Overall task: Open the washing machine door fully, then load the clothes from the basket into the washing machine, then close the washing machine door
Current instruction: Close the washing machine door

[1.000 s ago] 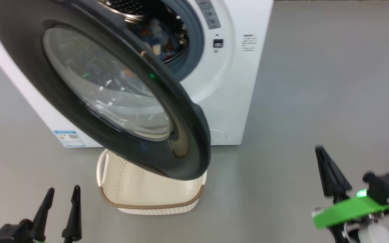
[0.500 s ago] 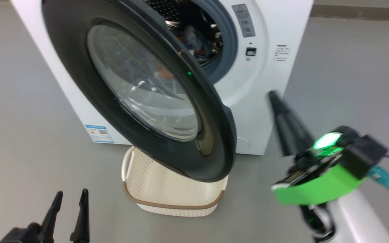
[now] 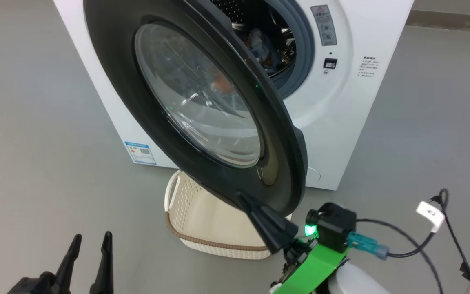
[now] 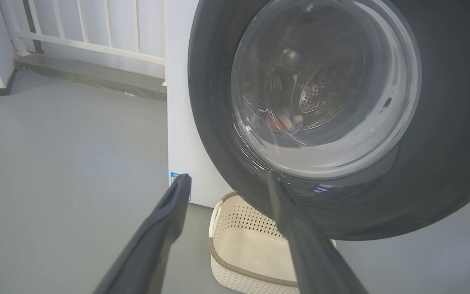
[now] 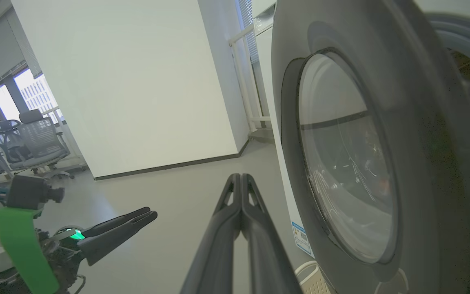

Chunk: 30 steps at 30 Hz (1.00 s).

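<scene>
Right pincer (image 3: 244, 199), closed tight, points up at the lower rim of the half-open door (image 3: 288, 163) (contact unclear). Left pincer (image 3: 92, 237) hangs spread, holding nothing. Clothes (image 3: 261, 45) lie in the drum (image 3: 235, 8), basket (image 3: 218, 245) under the door.

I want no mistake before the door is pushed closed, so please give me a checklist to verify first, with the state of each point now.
1. Basket emptied: ok, the inside that shows is bare.
2. Clothes in the drum: ok.
3. Nothing over the lower edge of the seal: cannot tell, the door hides it.
4. Right gripper shut for pushing: ok.
5. Right gripper touching the door: cannot tell; its tip is by the lower rim.
6. Left gripper out of the door's way: ok, open, low and apart.
</scene>
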### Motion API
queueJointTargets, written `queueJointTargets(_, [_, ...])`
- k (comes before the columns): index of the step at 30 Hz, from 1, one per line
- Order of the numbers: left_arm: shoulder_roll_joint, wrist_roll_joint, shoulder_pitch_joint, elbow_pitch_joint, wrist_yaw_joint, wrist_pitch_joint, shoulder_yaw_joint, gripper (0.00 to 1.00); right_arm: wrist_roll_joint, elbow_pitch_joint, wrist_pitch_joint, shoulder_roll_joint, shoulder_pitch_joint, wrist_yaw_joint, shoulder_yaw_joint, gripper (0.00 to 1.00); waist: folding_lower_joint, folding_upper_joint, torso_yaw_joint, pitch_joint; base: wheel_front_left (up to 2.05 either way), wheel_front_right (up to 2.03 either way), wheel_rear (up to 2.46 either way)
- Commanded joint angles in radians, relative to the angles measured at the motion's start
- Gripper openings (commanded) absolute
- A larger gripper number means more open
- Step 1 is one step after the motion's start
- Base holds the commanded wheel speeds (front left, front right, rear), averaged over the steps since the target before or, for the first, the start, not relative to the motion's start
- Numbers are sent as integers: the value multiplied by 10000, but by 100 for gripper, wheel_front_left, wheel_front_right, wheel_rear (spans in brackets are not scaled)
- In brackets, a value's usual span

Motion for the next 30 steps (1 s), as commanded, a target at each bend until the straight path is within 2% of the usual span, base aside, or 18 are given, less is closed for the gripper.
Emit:
queueJointTargets(1, [59,-1,-352,-247,-16,-65,319,100,155,-67,-48,212,-205,16,255,0,0,0,89,110,0,0,0])
queueJointTargets(5, [34,-67,-462,-211,-16,-65,310,100,179,766,-48,194,-301,16,727,0,0,0,161,304,0,0,0])
queueJointTargets(9, [22,-137,-583,-175,-16,-65,294,100,263,1435,-48,154,-355,16,666,0,0,0,208,479,0,0,0])
queueJointTargets(17, [12,-207,-762,-154,-16,-65,290,100,355,2199,-48,64,-590,16,-70,0,0,0,222,720,0,0,0])
queueJointTargets(30, [91,-315,-1004,-171,-16,-65,213,100,178,2410,-48,118,-874,16,-1473,0,0,0,235,1001,0,0,0])
